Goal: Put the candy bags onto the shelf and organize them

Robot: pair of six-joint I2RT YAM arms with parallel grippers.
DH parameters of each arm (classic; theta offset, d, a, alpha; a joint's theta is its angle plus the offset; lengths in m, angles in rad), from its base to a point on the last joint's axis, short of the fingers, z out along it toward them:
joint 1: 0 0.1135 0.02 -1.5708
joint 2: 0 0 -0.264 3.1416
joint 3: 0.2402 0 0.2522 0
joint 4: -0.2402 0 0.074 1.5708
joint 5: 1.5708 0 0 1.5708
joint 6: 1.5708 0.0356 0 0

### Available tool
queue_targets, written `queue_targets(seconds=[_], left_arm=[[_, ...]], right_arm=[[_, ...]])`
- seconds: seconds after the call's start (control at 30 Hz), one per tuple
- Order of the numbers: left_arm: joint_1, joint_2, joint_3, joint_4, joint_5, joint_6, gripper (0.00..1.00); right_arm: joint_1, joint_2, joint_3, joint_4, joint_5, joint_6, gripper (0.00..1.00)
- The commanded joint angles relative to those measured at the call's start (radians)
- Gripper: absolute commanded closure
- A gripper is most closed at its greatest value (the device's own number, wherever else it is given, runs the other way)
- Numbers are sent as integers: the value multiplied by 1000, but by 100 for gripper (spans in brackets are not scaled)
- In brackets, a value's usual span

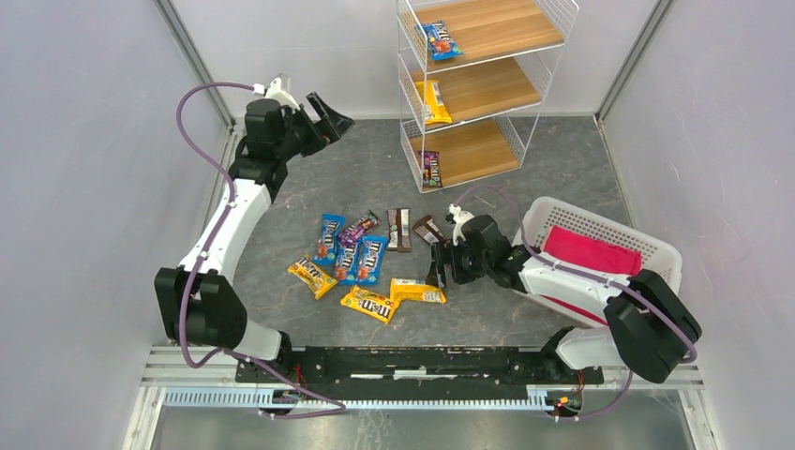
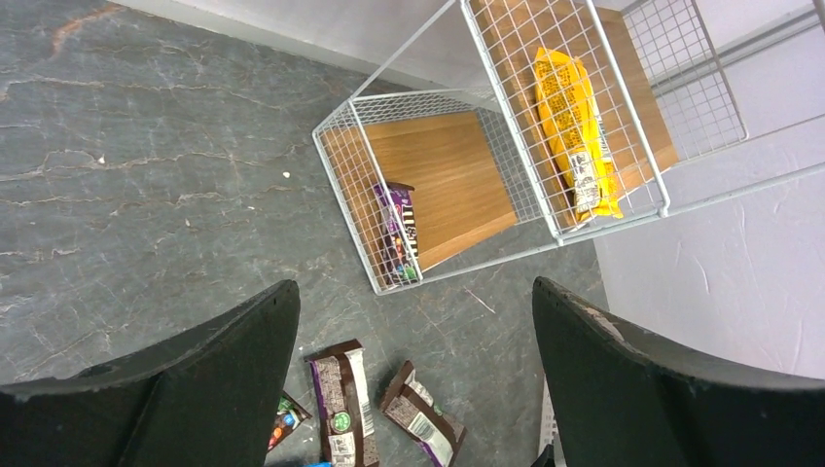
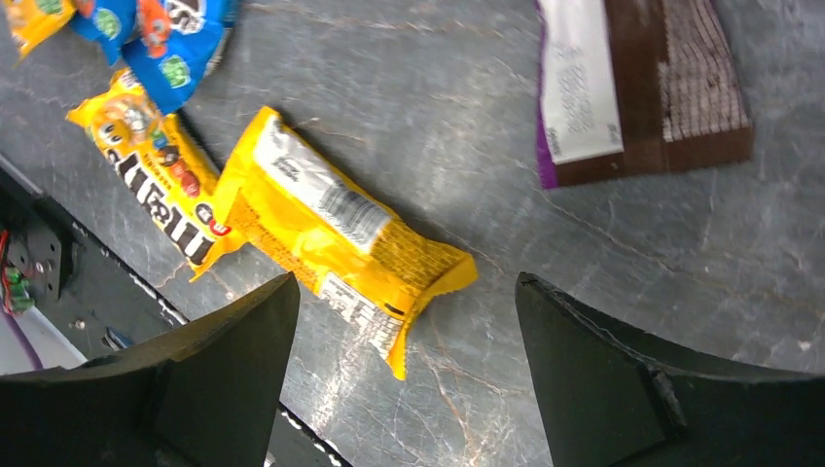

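Right end effector (image 3: 406, 289): fingers apart, empty, poised over a yellow bag (image 3: 331, 238) lying flat on the worktop (image 3: 467, 117), at the near edge of the loose bags (image 1: 361, 258). Left end effector (image 2: 415, 287) likewise apart and empty, raised beside the shelf (image 1: 511, 23), which holds one bag per tier. Judged light, limp, glossy film, likely slippery and easily crumpled: pinch across the narrow width at mid-length, not the crimped end.

Yellow, blue, purple and dark brown candy bags (image 1: 372, 260) over dark grey marbled bench (image 1: 309, 183), white wire and light wood-grain shelf (image 1: 487, 148), pink cloth (image 1: 592, 249) in white lattice basket (image 1: 600, 223), black left tool (image 1: 332, 116) and right tool (image 1: 441, 267).
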Motion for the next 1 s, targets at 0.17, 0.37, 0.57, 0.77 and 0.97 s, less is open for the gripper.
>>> queue_targets(seconds=[0.17,0.37,0.57,0.77,0.97], left_arm=[[-30,-2,42,-27,-35,64,5],[-35,-5,44,-28,-35,64,5],[-39,-1,52,-41,-44,74,5],[-39,0,54,-41,-41,73,5],[-39,1,51,-41,-45,74,5]], right_arm=[[-57,38,-40,51,-18,180,16],[-57,115,-55,135,-91,208,27],[-57,141,-89,189,-139,251,38],[-54,97,-147,211,-133,293,43],[-54,63,-151,156,-104,264,42]])
